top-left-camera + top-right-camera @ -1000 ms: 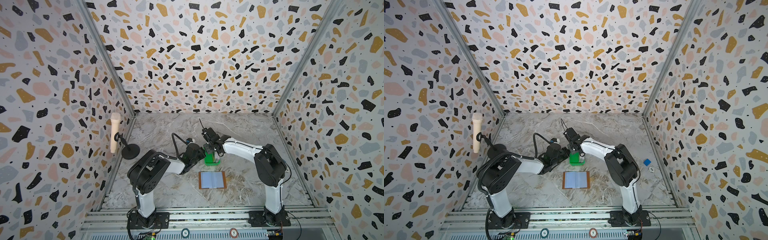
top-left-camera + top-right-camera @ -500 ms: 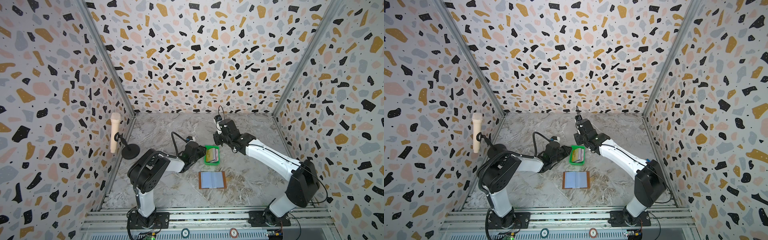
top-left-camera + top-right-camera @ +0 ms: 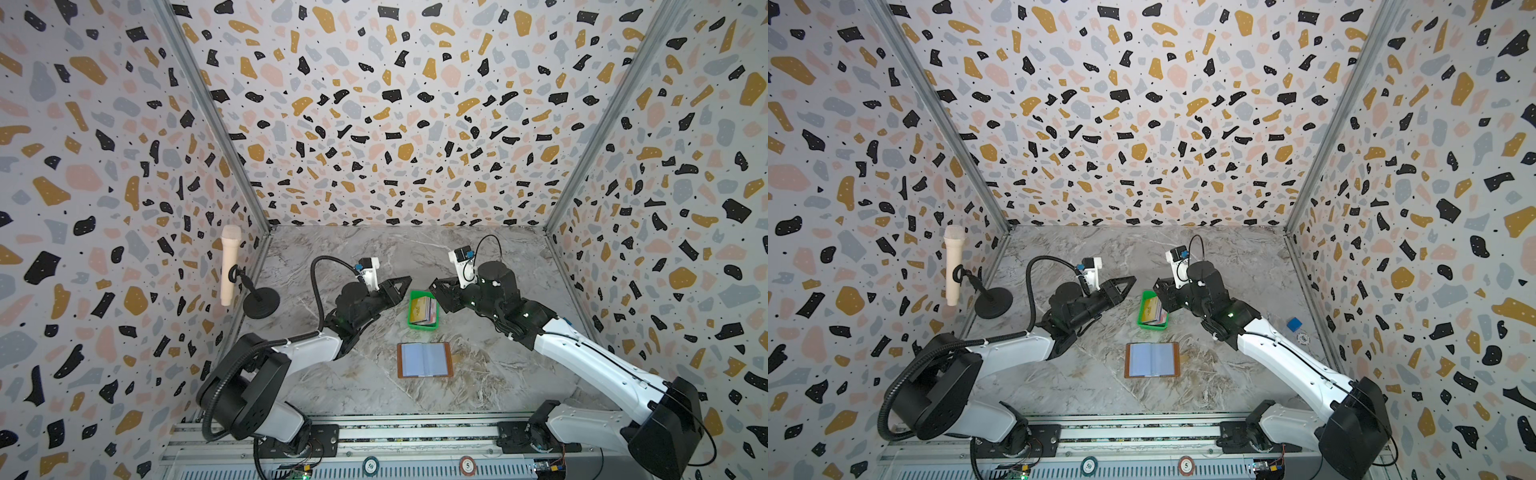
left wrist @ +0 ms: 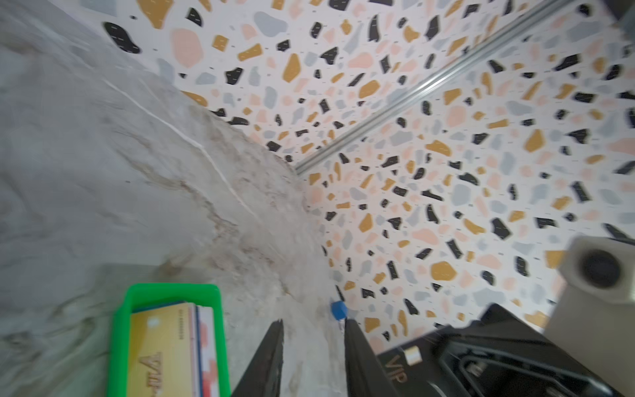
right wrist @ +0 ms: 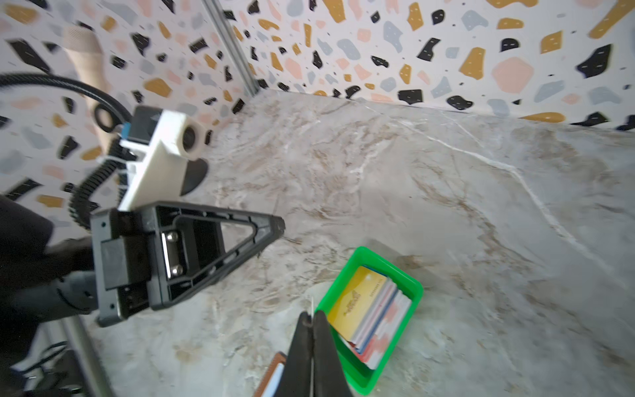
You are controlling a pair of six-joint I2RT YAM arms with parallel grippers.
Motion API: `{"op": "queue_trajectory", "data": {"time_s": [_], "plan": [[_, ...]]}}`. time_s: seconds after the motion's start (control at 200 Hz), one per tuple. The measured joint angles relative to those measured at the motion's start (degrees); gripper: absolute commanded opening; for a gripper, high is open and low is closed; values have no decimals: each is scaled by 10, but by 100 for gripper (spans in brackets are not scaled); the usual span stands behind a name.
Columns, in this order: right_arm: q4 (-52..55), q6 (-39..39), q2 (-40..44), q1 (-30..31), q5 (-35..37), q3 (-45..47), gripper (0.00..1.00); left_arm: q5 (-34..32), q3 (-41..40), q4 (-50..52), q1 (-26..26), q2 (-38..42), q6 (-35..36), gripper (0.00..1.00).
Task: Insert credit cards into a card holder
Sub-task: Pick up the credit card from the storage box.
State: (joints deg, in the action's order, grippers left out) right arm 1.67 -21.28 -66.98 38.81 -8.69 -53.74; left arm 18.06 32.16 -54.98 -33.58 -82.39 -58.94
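Note:
The credit cards [image 3: 422,309] [image 3: 1152,311] lie stacked in a small green tray, a yellow one on top [image 4: 165,350] [image 5: 367,316]. Nearer the front, the card holder [image 3: 424,359] [image 3: 1152,359] lies open and flat, pale sleeves up; its tan corner [image 5: 271,374] shows beside my right fingers. My right gripper [image 3: 436,289] [image 3: 1159,287] [image 5: 312,314] hovers just right of the tray. It is shut on a dark card [image 4: 398,371], seen edge-on as a thin line [image 5: 312,306]. My left gripper [image 3: 408,278] [image 3: 1133,278] [image 4: 312,330] is left of the tray, open and holding nothing.
The green tray [image 3: 422,327] [image 3: 1152,327] [image 4: 171,288] [image 5: 388,261] sits mid-table on the marble top. A microphone on a round-based stand [image 3: 230,270] stands by the left wall. A small blue cube [image 3: 1294,324] [image 4: 339,309] lies near the right wall.
My right gripper has pulled back from over the tray toward the right, shut on the dark card. My left gripper has opened and come off the tray's left side.

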Motion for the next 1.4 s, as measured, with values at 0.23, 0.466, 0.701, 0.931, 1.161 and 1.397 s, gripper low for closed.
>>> {"op": "queue_trajectory", "data": {"time_s": [0.23, 0.466, 0.701, 0.931, 1.161, 1.397], "plan": [[-126, -83, 15, -1, -96, 38, 0, 40, -76, -125, -13, 56, -44, 38], [-193, -135, 14, 9, -152, 42, 0, 54, -86, -226, -22, 48, -73, 39], [-218, -156, 13, 19, -170, 58, 0, 62, -100, -300, -24, 17, -110, 23], [-212, -156, 5, 15, -194, 61, 0, 76, -106, -334, -26, 16, -126, 0], [-171, -121, 10, -9, -250, 61, 27, 99, -110, -333, -28, 17, -132, 0], [-49, -43, 55, -60, -357, 68, 43, 143, -108, -220, -29, 73, -74, 0]]}}
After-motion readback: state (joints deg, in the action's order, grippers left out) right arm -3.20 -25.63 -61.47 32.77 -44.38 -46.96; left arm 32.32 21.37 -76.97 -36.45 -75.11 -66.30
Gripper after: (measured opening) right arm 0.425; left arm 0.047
